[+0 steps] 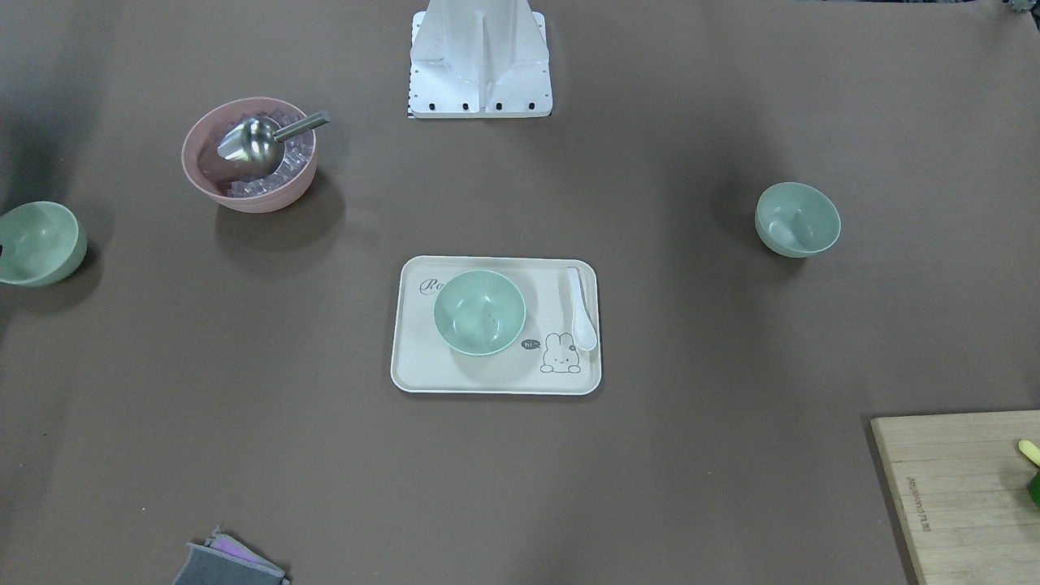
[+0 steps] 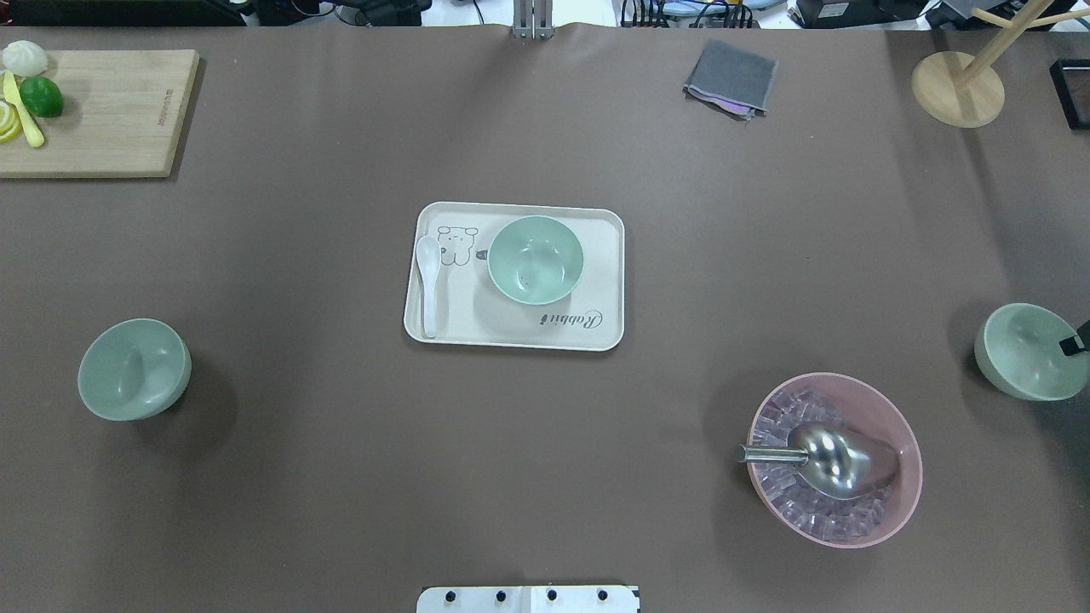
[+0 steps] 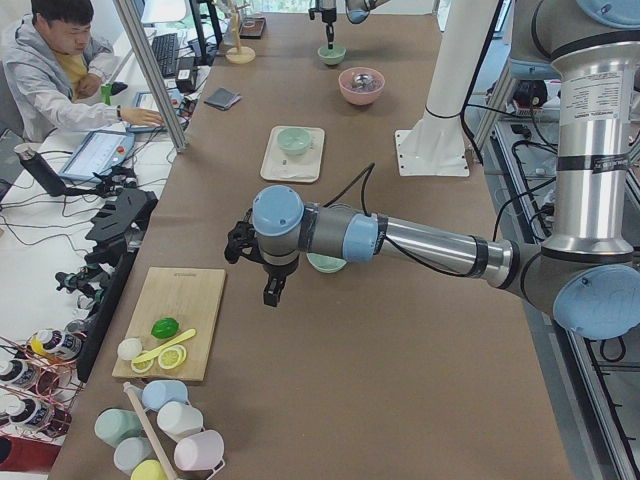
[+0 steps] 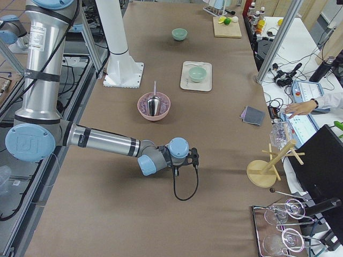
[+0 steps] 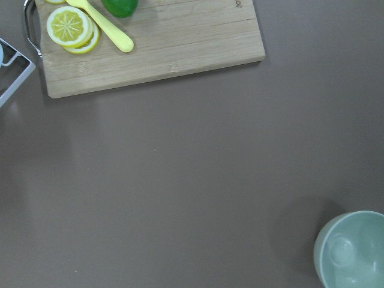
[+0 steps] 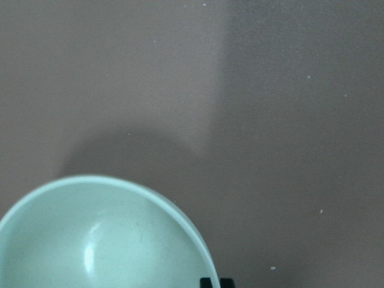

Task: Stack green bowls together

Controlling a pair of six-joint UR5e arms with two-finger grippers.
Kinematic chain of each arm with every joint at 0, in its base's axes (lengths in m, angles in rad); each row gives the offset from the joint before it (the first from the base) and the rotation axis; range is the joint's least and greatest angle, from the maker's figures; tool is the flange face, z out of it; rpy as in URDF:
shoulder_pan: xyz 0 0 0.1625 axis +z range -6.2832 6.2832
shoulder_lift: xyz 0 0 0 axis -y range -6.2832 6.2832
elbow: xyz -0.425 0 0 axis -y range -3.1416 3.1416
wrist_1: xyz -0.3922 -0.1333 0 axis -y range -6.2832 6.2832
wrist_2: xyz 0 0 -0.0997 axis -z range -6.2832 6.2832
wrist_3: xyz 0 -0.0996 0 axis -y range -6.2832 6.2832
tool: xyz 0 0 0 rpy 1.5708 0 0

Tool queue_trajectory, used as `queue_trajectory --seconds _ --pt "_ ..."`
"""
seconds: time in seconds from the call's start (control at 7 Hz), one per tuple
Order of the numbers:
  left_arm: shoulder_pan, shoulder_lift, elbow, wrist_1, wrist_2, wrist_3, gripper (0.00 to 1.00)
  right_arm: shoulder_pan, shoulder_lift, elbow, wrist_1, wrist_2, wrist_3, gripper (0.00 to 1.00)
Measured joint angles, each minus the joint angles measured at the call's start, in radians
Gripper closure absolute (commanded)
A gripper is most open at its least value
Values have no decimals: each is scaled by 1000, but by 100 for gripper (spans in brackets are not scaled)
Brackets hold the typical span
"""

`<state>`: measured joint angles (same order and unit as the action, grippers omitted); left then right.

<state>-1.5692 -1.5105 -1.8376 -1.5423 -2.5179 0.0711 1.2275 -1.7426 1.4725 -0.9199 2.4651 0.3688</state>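
Note:
Three pale green bowls stand apart. One (image 2: 536,260) sits on the cream tray (image 2: 596,334) at the table's middle. One (image 2: 134,369) stands at the left, also in the left wrist view (image 5: 354,252). One (image 2: 1030,351) stands at the right edge. My right gripper (image 2: 1075,342) is at that bowl's rim. In the right wrist view its two black tips (image 6: 216,282) stand close together astride the rim of the bowl (image 6: 102,234). My left gripper (image 3: 272,290) hangs above the table between the cutting board and the left bowl. I cannot tell whether it is open or shut.
A pink bowl (image 2: 834,460) with ice cubes and a metal scoop stands front right. A white spoon (image 2: 427,285) lies on the tray. A cutting board (image 2: 111,111) with lime and lemon is far left. A grey cloth (image 2: 731,77) and wooden stand (image 2: 958,89) are far right.

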Motion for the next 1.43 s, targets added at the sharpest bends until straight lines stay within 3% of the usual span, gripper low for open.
queue_trajectory --seconds 0.43,0.71,1.14,1.43 --pt "-1 6 -6 0 -30 -4 3 -9 61 60 -8 33 163 100" --pt "16 -8 -6 -41 -27 -106 3 -81 234 81 -9 25 470 100" --pt "121 -5 -3 -160 -6 -277 2 -241 492 105 -26 -60 909 100" --pt "169 -2 -6 -170 -6 -296 2 -372 654 210 -247 -187 1062 100"
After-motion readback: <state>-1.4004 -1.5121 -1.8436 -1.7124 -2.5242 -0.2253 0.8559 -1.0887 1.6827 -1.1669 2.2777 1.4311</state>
